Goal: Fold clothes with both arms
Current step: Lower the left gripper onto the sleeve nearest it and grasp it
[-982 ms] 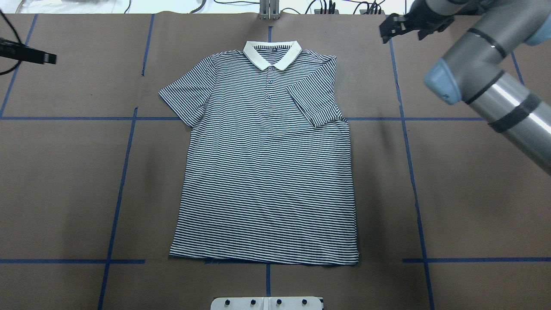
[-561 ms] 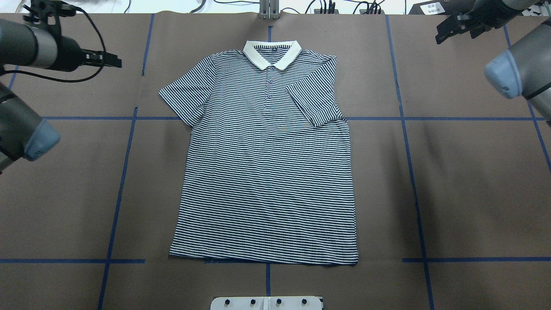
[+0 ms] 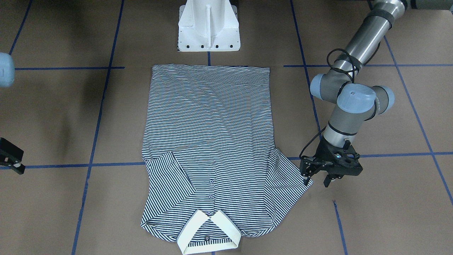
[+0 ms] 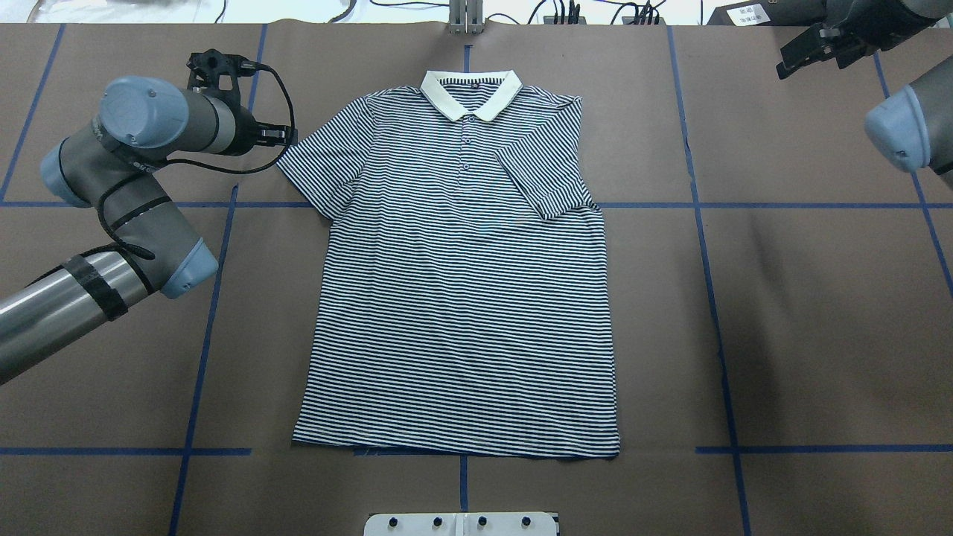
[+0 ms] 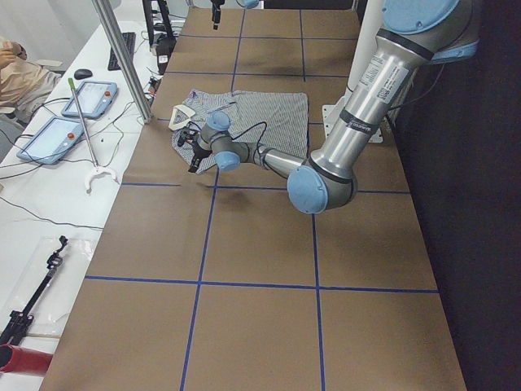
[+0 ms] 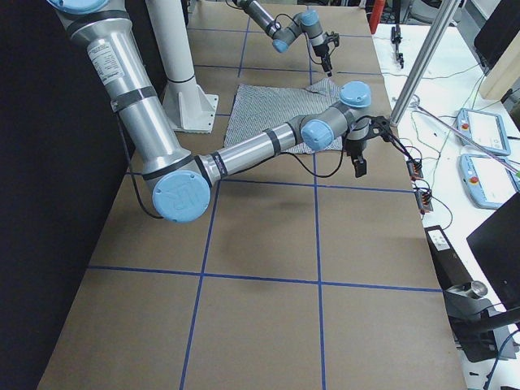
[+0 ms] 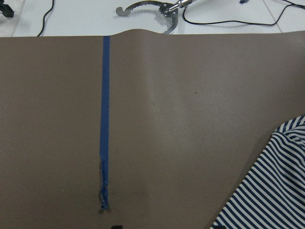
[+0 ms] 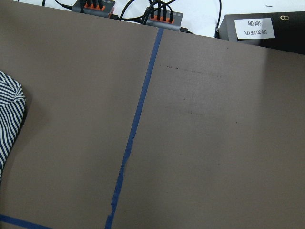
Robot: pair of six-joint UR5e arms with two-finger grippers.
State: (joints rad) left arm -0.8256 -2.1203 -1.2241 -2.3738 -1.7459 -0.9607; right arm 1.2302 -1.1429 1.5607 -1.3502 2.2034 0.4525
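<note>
Polo shirt (image 3: pixel 208 124), one only, lies flat and face up mid-bench (image 3: pixel 389 212) in the front-facing view. Its hem is toward the robot's edge by the single white pedestal (image 3: pixel 208 24), and its collar (image 3: pixel 208 235) is near the operators' edge. The right sleeve (image 3: pixel 170 177) is folded in over the chest, the left sleeve (image 3: pixel 288 177) lies spread out, and three buttons (image 3: pixel 210 196) show. The left gripper (image 3: pixel 316 179) sits at the left sleeve's tip with its jaws spread and nothing between them; whether it touches the cloth I cannot tell. Bare brown paper runs from there to the bench's left end. Overhead, two arms come in. The left arm (image 4: pixel 112 171) bends toward that sleeve, and the right arm (image 4: pixel 904 126) carries the right gripper (image 4: pixel 811 52) over the far right corner, fingers apart and empty, well away from the shirt. Wide open paper crossed by blue tape lines (image 4: pixel 208 298) lies on both sides. From the left end, two tablets (image 5: pixel 81 102) lie on the side table past the operators' edge. From the right end, the near arm reaches past the shirt toward that edge. The left wrist view has striped cloth in its lower right corner and one tape line. The right wrist view has cloth at its left edge and two cable hubs (image 8: pixel 93 5) beyond the bench edge.
</note>
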